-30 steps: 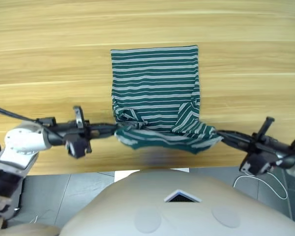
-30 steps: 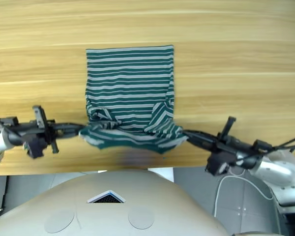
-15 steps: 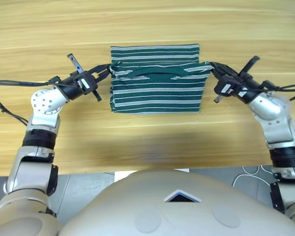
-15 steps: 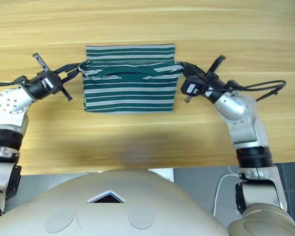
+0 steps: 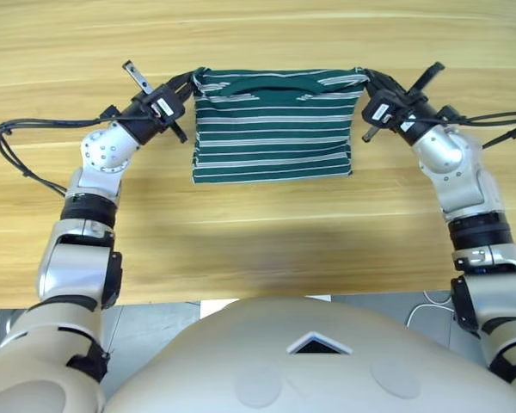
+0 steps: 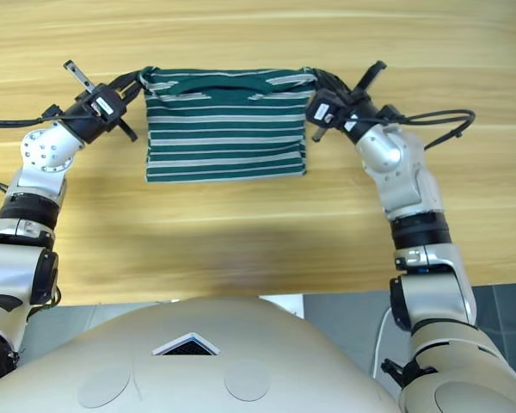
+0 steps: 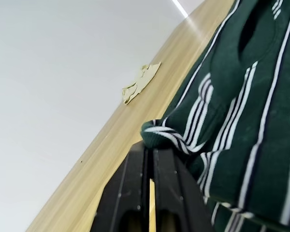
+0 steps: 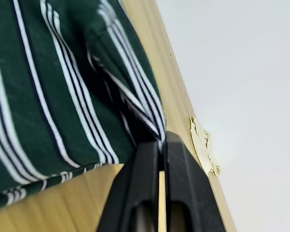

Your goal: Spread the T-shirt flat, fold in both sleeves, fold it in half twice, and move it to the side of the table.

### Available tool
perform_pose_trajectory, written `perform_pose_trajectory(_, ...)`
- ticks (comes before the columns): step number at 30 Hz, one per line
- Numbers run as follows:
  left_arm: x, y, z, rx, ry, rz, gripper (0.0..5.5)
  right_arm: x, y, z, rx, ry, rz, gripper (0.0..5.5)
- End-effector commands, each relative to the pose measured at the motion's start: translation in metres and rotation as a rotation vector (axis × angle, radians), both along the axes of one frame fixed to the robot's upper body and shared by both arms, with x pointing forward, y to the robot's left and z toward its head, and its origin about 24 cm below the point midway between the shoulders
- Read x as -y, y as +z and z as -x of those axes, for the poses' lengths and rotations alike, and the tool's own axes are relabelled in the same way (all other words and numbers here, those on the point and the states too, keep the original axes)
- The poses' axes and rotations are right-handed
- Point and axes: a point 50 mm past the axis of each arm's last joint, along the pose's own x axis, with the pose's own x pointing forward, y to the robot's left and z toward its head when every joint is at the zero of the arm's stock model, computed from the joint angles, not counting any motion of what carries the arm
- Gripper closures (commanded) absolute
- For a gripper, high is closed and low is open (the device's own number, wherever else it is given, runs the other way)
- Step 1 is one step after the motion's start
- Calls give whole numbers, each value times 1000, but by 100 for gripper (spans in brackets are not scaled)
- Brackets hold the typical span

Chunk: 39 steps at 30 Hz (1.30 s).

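Item: dark green T-shirt with thin white stripes [image 5: 273, 129], cotton knit, lying doubled into a wide rectangle in the upper centre of the left eye frame on a light wooden table [image 5: 258, 232]. The plain green neckband [image 5: 271, 83] sits along the rectangle's top edge, and the folded lower edge lies flat toward the frame's middle. Long axis: left to right across the frame. Left gripper [image 5: 186, 82]: at the shirt's upper left corner, fingers clamped narrow on a bunched tip of striped cloth, as confirmed in the left wrist view [image 7: 151, 154]. Right gripper [image 5: 367, 79]: at the upper right corner, likewise pinched tight on a corner of the fabric, as confirmed in the right wrist view [image 8: 160, 145]. The garment spans the whole gap between the two grippers, with its body lying flat toward the lower frame from both, and neither arm is the nearer. Stage, by estimate: half-fold laid down, corners not yet let go. Any further fold would likely run across the long axis, carrying one short side over to the other. Sundry: a pale crumpled scrap [image 7: 141, 83] at the table's far edge, well apart from the shirt.
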Motion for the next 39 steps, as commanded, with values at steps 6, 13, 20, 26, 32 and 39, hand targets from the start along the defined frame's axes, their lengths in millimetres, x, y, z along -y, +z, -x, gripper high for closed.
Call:
perform_pose_trajectory(6,8,-20,-17,-52,110,-99,546,-24,-31,-26,-74,-40,38,550)
perform_pose_trajectory(13,17,-33,-22,-167,166,-26,550,-34,-60,-30,-141,-99,67,520)
perform_pose_trajectory(20,6,-19,-41,-242,348,183,429,-31,-40,-44,-25,-220,-138,397)
perform_pose_trajectory(26,-12,7,-65,-332,593,619,341,-31,-25,-48,55,-263,-332,300)
perform_pose_trajectory(32,-18,7,-61,-289,580,643,255,-27,-13,3,7,166,-265,205)
perform_pose_trajectory(39,-18,-7,-47,-263,557,622,158,13,-51,23,-184,93,192,182)
